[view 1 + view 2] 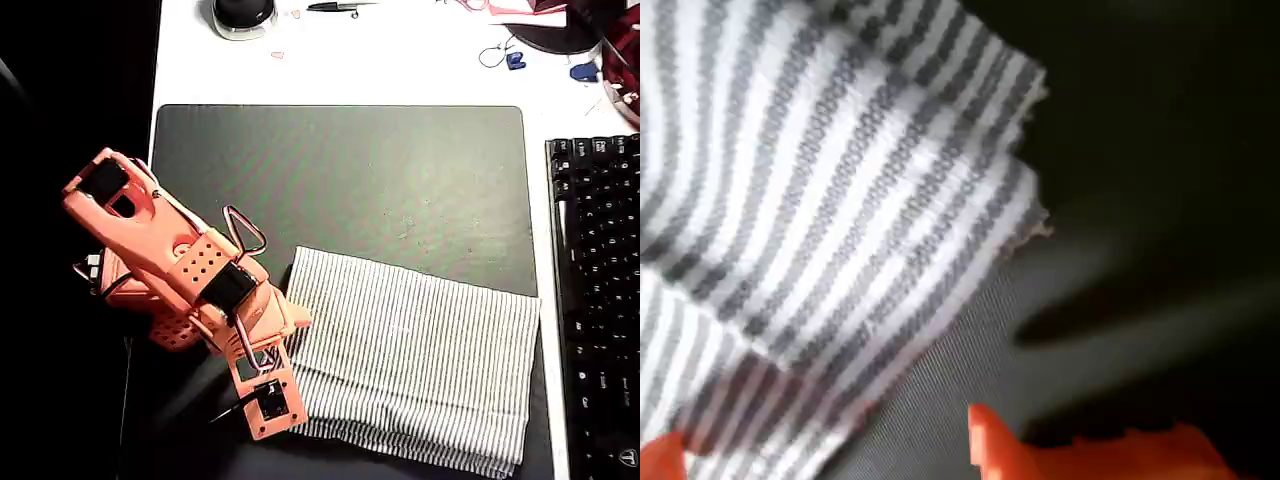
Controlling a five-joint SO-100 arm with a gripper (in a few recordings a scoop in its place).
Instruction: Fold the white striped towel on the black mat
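Overhead view first: the white striped towel lies on the black mat, spread out to the right of the gripper as a slightly slanted rectangle, already doubled over by the look of the layered edge along its bottom, white with thin dark lines running across it. The orange arm leans in from the mat's left side, and its gripper sits right at the towel's lower left corner, touching or just over the cloth edge; from up here I cannot tell how the jaws stand. Well to the right of the gripper, past the towel, a black keyboard runs along the mat's edge, and far above it on the white table sit a round dark object, a pen-like tool and small blue bits. Wrist view next: the towel shows close up, two stacked layers with frayed corners, stripes grey on white, lying on the mat. Two orange fingertips poke in along the bottom, set apart, with the towel's edge lying between them, so the gripper looks open around the cloth edge rather than pinched shut on it.
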